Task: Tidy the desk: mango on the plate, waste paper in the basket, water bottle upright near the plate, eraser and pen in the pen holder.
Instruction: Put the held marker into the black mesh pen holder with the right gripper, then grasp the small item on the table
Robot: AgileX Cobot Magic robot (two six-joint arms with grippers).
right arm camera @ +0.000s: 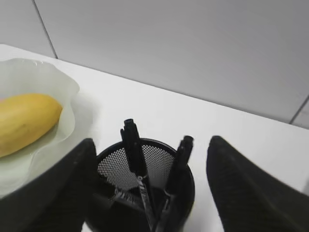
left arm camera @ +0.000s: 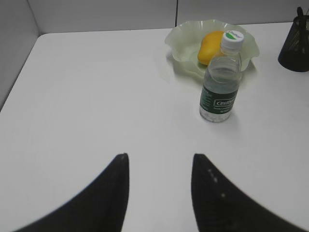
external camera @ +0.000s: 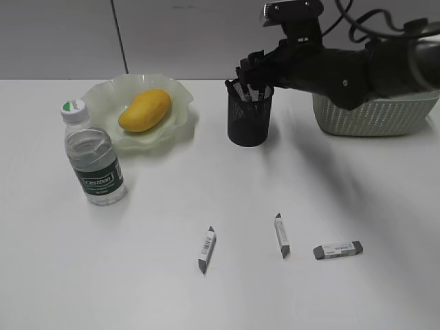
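The yellow mango lies on the pale green ruffled plate. The water bottle stands upright just left of and in front of the plate. The black mesh pen holder holds black pens. My right gripper is open right above the holder, one jaw on each side of it, holding nothing. Three grey erasers in white sleeves lie on the desk. My left gripper is open and empty over bare desk. The waste paper is not in view.
The sage-green basket stands at the back right, partly behind my right arm; its inside is hidden. A grey wall runs along the desk's far edge. The left wrist view also shows the plate, bottle and holder.
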